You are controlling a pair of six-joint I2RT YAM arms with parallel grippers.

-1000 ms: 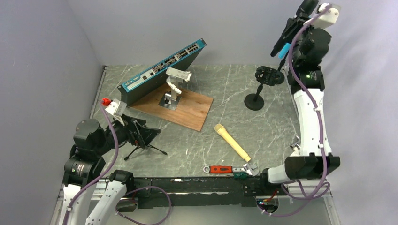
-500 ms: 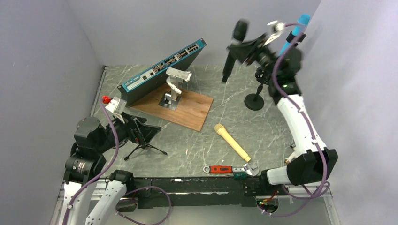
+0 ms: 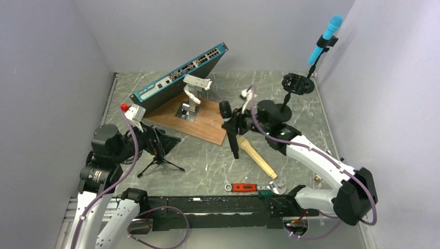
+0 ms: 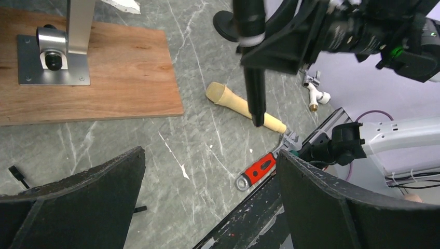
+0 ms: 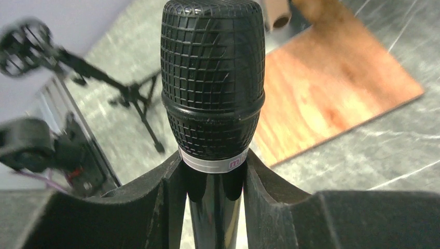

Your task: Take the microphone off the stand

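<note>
Black mic (image 3: 232, 132): mesh-grille head, white band, glossy cylindrical shaft. Clamped approx. upright, head up, in matte black jaws of right gripper (image 3: 236, 124) at centre of top view. Well apart from ring-clip stand (image 3: 297, 83) at upper right. Shaft tip near beige tapered mic (image 3: 257, 158) on grey marbled tabletop (image 3: 207, 166). Left gripper (image 4: 210, 155) spread wide, holding nothing, lower left.

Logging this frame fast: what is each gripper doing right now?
Left gripper: open, holding nothing.
Right gripper: closed on the black microphone.
</note>
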